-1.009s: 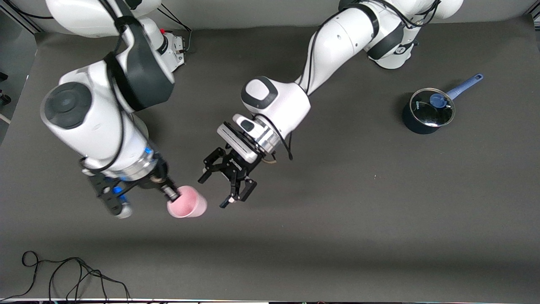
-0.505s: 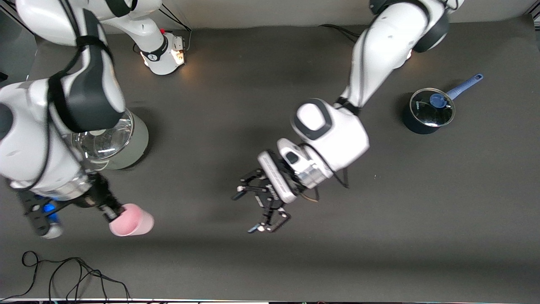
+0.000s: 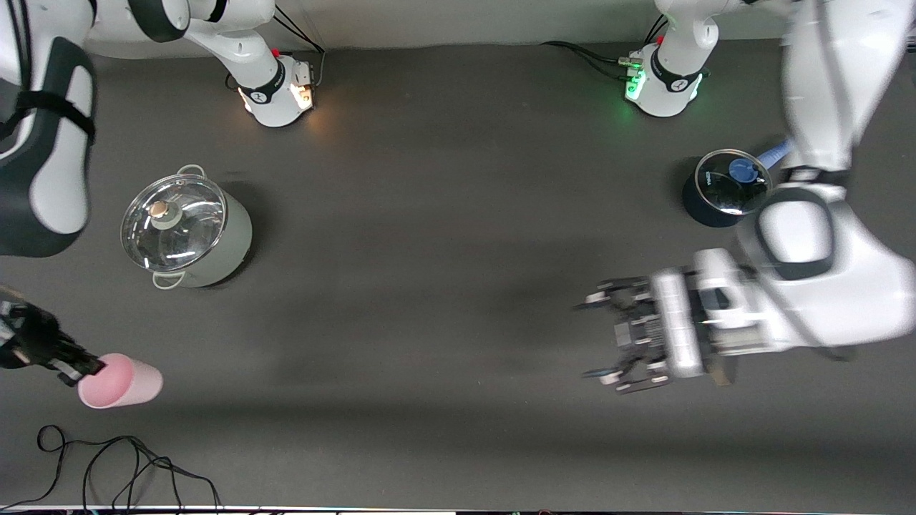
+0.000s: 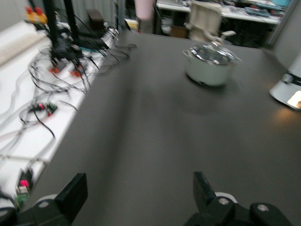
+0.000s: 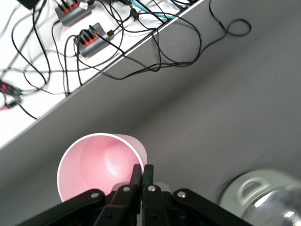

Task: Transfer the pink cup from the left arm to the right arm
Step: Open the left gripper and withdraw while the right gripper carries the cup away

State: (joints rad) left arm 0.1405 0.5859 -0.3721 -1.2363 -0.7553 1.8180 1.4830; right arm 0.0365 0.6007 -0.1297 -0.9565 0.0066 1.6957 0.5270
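both arms have swung apart since a second ago. we see the left pincer (image 3: 608, 340) spread open over bare dark tabletop (image 3: 429, 322), while the right pincer (image 3: 82, 370) clamps the small pale-pink plastic cup (image 3: 120, 380) by its rim, over its own end of the tabletop.

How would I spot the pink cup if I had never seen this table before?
Start at the big grey-green pot with the glass lid, toward the right arm's end of the table. Nearer the front camera, the right gripper pinches the pink cup by its rim. It is the only pink thing, handleless and far smaller than either pot.
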